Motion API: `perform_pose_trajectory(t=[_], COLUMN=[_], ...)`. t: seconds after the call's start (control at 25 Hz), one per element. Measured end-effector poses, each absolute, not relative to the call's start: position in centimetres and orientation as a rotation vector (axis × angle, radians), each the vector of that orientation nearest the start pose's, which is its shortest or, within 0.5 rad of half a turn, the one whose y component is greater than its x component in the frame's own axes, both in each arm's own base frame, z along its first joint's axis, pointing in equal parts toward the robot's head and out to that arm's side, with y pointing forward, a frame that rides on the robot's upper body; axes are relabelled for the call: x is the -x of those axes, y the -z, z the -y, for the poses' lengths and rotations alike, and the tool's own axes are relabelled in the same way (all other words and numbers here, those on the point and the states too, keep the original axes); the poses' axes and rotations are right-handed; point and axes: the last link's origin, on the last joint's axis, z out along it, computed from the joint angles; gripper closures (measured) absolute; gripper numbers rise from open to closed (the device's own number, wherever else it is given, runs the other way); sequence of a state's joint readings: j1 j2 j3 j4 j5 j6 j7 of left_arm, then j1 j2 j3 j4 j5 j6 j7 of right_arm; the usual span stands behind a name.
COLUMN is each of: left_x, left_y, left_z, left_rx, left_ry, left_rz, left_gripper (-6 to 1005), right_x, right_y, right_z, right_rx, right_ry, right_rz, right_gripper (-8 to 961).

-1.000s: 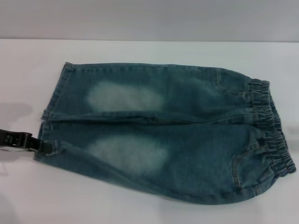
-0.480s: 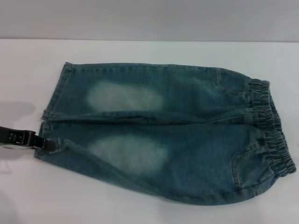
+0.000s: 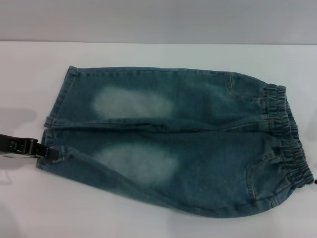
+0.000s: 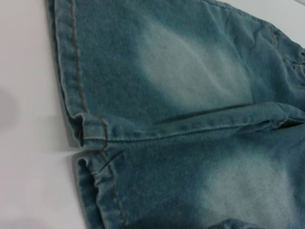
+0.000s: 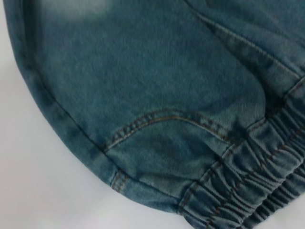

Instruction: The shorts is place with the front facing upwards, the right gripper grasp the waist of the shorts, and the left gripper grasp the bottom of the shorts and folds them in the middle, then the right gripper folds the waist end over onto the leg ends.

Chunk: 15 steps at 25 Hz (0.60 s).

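No readable text, label, brand, number or sign on shorts [image 3: 178, 141]; none elsewhere either

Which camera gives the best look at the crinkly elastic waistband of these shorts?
The head view: it shows the whole waistband along the shorts' right end. The right wrist view shows only one gathered corner close up. The left wrist view misses it.

A bare test setup, like a lab or studio: a plain white worktop [image 3: 158, 225] fills most of the frame, and a blank grey wall [image 3: 158, 20] runs across the top, with no furnishings around.
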State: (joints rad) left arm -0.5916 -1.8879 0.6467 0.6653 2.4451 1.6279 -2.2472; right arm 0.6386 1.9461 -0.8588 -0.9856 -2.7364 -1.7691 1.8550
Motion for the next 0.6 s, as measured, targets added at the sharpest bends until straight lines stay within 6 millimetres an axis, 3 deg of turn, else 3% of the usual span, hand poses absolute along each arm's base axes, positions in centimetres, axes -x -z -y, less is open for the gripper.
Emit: perform_pose_trajectory(t=[0.6], left_x=[32.4], left_y=[-6.5], left_z=[-33.1], left_rx=[2.394], left_ry=[0.106], left_rz=[1.743], left_gripper=[967], right_x=[-29.6], right_y=[-6.5], right_z=[-33.7], right_rx=[2.843], right_ry=[0.641], right_rz=[-0.891], right_gripper=[395])
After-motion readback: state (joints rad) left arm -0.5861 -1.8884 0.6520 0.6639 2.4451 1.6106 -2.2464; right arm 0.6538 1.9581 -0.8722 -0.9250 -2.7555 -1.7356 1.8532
